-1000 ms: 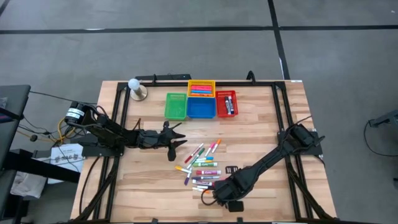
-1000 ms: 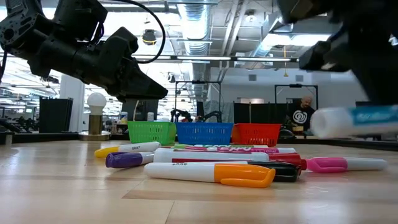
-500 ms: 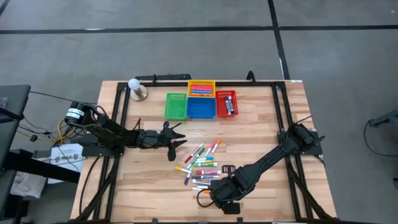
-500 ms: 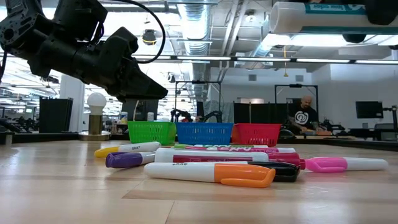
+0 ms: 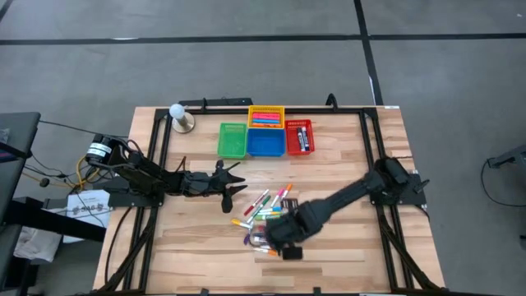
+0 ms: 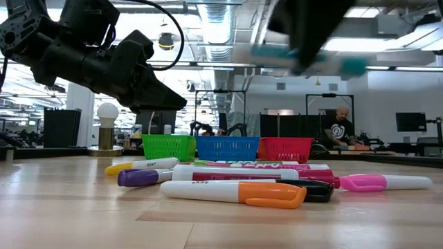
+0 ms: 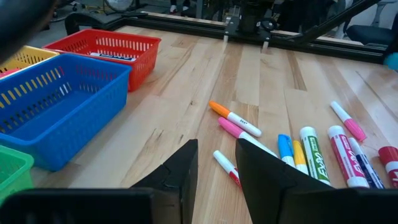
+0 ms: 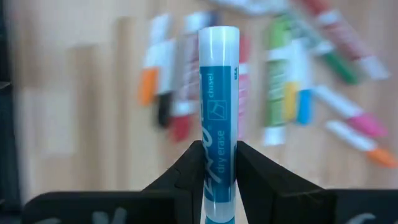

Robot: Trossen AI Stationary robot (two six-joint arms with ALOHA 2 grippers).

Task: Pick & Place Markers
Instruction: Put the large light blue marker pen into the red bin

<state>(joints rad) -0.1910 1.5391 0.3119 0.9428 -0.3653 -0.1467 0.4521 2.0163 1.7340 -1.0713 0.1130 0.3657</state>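
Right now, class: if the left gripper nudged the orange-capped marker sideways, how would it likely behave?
The orange-capped marker would probably roll, since its barrel looks round and it lies flat on the smooth wooden table. It looks stiff, so it should not bend. It would likely bump the black marker right behind it.

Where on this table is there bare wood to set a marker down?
Free: the wood between the red basket and the table's right rail, and the near-left corner. Crowded: the loose markers at centre, with the right tool over them.
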